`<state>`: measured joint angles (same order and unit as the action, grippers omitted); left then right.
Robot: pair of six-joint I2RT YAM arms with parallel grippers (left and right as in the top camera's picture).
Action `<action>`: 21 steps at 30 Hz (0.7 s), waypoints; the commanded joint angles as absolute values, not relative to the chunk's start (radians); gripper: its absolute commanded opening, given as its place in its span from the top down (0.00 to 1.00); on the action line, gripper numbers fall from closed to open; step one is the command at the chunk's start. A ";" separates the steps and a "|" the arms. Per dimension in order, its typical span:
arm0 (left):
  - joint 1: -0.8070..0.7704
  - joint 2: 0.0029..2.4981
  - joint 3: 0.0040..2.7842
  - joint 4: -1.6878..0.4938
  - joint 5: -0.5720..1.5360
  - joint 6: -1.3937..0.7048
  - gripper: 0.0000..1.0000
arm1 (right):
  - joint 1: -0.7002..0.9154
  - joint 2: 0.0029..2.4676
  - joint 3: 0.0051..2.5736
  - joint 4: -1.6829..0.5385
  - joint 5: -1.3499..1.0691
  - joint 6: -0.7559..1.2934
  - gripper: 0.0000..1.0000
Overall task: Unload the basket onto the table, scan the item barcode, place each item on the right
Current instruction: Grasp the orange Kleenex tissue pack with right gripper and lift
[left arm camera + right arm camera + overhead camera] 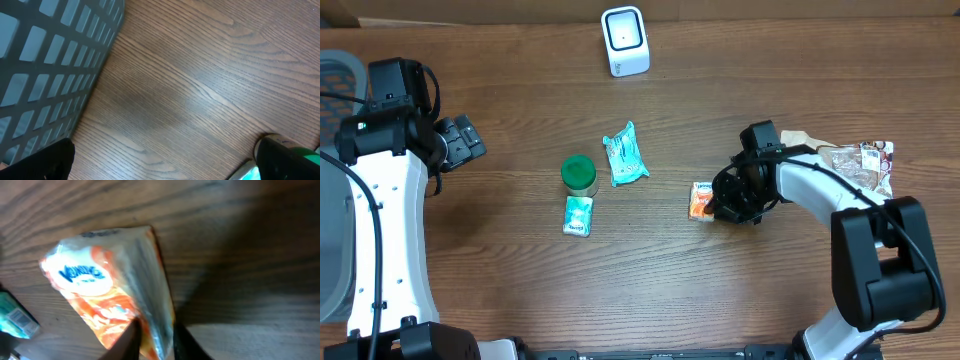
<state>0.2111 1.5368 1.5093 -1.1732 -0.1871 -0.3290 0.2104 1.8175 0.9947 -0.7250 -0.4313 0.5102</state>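
Wooden tabletop [520, 300] lies bare along the near edge. The right gripper [718, 207] pinches the orange snack packet [701, 199] by its right end, the packet reaching left from the jaws. A white barcode scanner [624, 41] stands well apart at the far edge, open wood between. The left gripper [465, 140] hangs spread wide beside the grey basket [45, 65], well apart from the green-lidded jar [579, 173]

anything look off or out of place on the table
Nothing spilled or broken. Only the orange packet looks odd: it's buckled into a ridge where the right claw pinches its edge.
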 commanded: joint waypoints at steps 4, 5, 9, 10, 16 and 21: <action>0.209 1.538 1.507 -1.171 -0.183 -0.310 0.00 | 0.215 1.826 0.871 -0.659 -0.334 0.569 0.93; 0.209 1.538 1.507 -1.171 -0.183 -0.310 0.01 | 0.215 1.826 0.871 -0.663 -0.335 0.569 0.96; 0.209 1.538 1.507 -1.171 -0.183 -0.310 0.00 | 0.213 1.825 0.883 -0.662 -0.489 0.479 0.96; 0.209 1.537 1.507 -1.171 -0.183 -0.310 0.01 | 0.212 1.823 0.897 -0.663 -0.587 0.419 0.96; 0.209 1.538 1.507 -1.171 -0.183 -0.310 0.00 | 0.212 1.806 0.968 -0.624 -1.166 0.207 0.96; 0.209 1.538 1.507 -1.171 -0.183 -0.310 0.00 | 0.212 1.806 0.970 -0.401 -1.473 0.305 0.96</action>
<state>0.2111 1.5368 1.5093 -1.1736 -0.1871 -0.3294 0.2108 1.8091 0.9443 -0.4889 -1.1694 0.2657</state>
